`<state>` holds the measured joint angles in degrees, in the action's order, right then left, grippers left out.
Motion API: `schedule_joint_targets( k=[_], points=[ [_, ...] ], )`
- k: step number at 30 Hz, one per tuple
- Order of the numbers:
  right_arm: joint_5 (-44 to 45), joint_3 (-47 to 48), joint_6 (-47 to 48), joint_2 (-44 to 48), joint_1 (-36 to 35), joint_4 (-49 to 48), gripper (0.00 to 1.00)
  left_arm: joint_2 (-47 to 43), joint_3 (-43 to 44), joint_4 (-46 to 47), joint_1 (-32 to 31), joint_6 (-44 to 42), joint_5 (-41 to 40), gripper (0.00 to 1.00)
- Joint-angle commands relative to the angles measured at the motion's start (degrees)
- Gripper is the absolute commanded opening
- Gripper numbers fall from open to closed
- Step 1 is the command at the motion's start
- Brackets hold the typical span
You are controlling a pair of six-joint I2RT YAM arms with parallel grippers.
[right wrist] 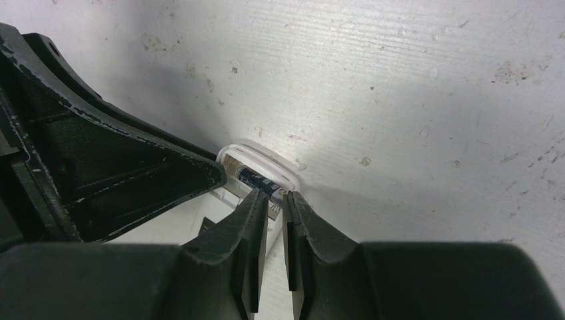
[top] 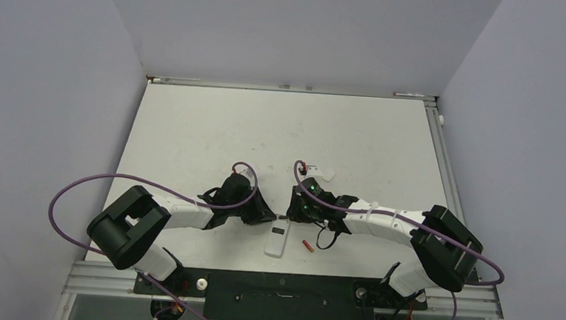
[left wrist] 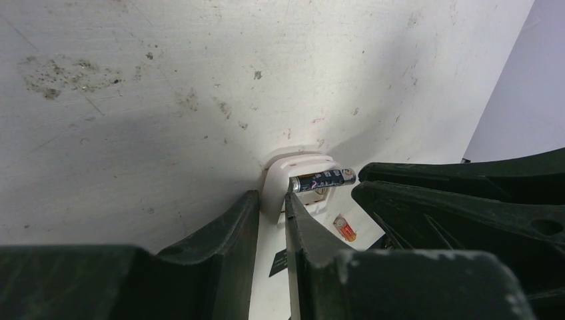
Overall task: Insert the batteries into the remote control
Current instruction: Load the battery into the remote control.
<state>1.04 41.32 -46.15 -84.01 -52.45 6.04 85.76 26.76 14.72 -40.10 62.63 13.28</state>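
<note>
Battery (left wrist: 322,180) lies across remote control (left wrist: 280,183), touching right pincer (right wrist: 274,199)

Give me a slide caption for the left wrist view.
Left gripper steadies the remote control while a battery sits at its open compartment.

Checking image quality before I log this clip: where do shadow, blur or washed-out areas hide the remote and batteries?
Top external: sharp and evenly lit, but the remote control is tiny. Left wrist: the fingers are blurred and dark in the foreground; the battery is sharp, while the white remote end washes out. Right wrist: the other arm's dark finger shades the compartment; the tabletop is bright.
</note>
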Motion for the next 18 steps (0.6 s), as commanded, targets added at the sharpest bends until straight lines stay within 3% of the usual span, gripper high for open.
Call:
schedule_joint_targets(
  k=[1, 18],
  points=[
    [0.51, 1.00, -0.15, -0.38, -0.09, -1.36, 0.17, -0.94, -1.01, -2.50, -0.51, -0.23, -1.02, 0.18],
    [-0.22, 1.21, -0.69, -1.77, -0.76, -1.91, 0.13, -1.19, -1.01, -2.50, -0.46, 0.03, -1.29, 0.18]
  ],
)
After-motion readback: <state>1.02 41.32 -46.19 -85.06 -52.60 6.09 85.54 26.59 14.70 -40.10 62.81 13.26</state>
